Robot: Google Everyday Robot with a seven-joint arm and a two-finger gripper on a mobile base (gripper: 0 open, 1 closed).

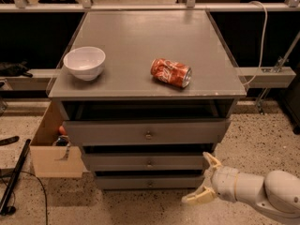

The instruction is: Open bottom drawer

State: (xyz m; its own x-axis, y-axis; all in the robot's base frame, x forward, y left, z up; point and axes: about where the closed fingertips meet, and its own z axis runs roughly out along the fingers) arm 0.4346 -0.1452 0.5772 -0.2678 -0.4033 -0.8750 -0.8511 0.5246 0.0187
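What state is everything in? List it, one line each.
bottom drawer: shut.
middle drawer: looks shut.
top drawer: seems slightly out.
can: lying on its side.
bowl: upright, empty.
hand: open, by the bottom drawer's right end, off the knob.

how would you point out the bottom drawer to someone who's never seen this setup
Find the grey cabinet with a white bowl and a red can on top. Its front stacks three drawers, and the robot's open tool hovers by the right end of the lowest. That is the bottom drawer: nearest the floor, with the slimmest front of the three.
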